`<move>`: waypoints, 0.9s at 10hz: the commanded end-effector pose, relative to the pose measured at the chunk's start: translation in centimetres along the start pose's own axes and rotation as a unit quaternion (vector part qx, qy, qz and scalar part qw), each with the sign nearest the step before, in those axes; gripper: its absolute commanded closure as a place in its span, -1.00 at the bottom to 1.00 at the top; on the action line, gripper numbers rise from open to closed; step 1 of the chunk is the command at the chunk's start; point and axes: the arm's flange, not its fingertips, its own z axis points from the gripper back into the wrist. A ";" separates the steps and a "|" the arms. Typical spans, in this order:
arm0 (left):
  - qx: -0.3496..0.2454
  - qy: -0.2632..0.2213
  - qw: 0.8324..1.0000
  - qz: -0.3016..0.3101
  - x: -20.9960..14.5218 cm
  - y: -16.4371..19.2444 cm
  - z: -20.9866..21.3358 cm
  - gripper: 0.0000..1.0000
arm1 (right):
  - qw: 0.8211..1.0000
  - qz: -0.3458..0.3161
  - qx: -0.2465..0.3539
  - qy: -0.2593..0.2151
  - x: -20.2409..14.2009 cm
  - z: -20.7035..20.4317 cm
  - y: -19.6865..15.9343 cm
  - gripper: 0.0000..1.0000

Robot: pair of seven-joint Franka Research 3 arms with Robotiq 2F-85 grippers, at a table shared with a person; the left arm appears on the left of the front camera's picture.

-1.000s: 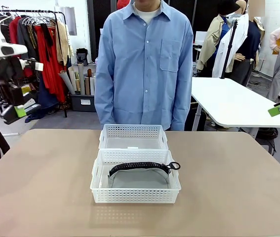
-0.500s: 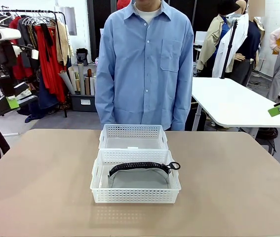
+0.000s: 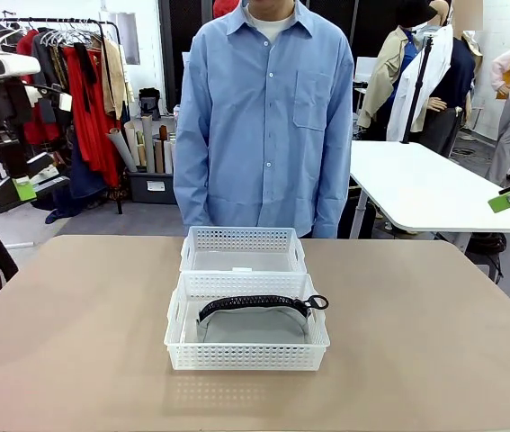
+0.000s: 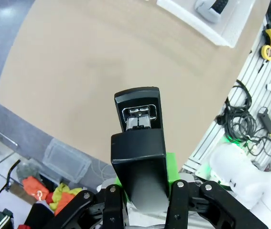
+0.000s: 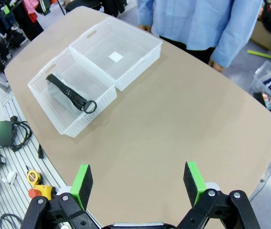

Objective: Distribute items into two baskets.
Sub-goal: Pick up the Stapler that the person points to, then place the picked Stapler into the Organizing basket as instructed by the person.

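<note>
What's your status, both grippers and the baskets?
Left gripper shut on stapler, raised off the table's left side. Right gripper open, empty. Pouch in near basket; far basket holds no item. Nothing blocking.

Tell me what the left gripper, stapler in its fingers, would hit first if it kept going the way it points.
Probably bare tabletop. The left gripper holds the black stapler pointing at open table, with the baskets off toward the upper corner. Depth is hard to judge.

left arm (image 3: pixel 7 99): lifted and drawn back toward the table's left edge | stapler (image 4: pixel 137 119): carried along
</note>
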 end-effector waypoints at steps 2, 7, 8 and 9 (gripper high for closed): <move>0.003 -0.002 1.000 0.005 -0.1 0.1 0.3 1.00 | 1.000 0.003 0.003 -0.003 0.0 -0.1 0.1 -1.00; 0.003 -0.002 1.000 0.005 -0.1 0.1 0.3 1.00 | 1.000 0.003 0.003 -0.003 0.0 -0.1 0.1 -1.00; 0.003 -0.002 1.000 0.005 -0.1 0.1 0.3 1.00 | 1.000 0.003 0.003 -0.003 0.0 -0.1 0.1 -1.00; 0.003 -0.002 1.000 0.005 -0.1 0.1 0.3 1.00 | 1.000 0.003 0.003 -0.003 0.0 -0.1 0.1 -1.00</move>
